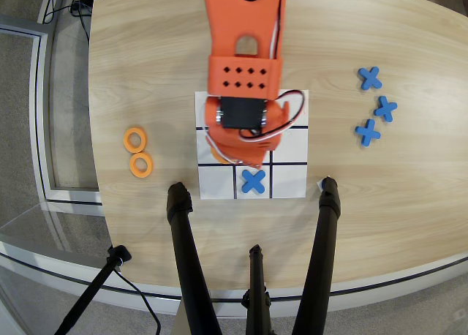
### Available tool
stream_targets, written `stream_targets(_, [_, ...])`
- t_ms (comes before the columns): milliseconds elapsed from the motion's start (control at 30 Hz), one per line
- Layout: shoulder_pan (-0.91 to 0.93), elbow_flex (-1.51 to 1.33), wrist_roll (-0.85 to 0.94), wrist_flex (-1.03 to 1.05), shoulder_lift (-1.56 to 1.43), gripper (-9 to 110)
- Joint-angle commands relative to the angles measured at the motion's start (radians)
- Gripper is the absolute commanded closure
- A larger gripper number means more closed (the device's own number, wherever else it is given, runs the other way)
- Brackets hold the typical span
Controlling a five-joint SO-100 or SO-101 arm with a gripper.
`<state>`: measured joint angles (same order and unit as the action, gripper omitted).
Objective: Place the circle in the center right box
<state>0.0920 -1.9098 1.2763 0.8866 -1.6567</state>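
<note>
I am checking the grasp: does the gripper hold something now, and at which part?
Cannot be told: the arm hides the gripper; only an orange edge shows beneath it.

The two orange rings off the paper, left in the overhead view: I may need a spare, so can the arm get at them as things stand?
Probably yes. The two orange rings lie flat on bare table with nothing over or against them; the arm is above the grid beside them.

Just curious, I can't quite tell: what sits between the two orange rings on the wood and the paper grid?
Nothing: in the overhead view, only bare wooden tabletop lies between the two flat orange rings and the white paper grid.
</note>
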Motion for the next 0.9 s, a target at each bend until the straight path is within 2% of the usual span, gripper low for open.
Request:
stream_targets(0, [0.052,-0.028,0.009,-0.044,0.009,102])
stream_targets(333, [0.100,-0.084,0.008,-0.144,0.078,102])
stream_targets(867, [0.092,0.032,-0.012,-0.190,0.236,102])
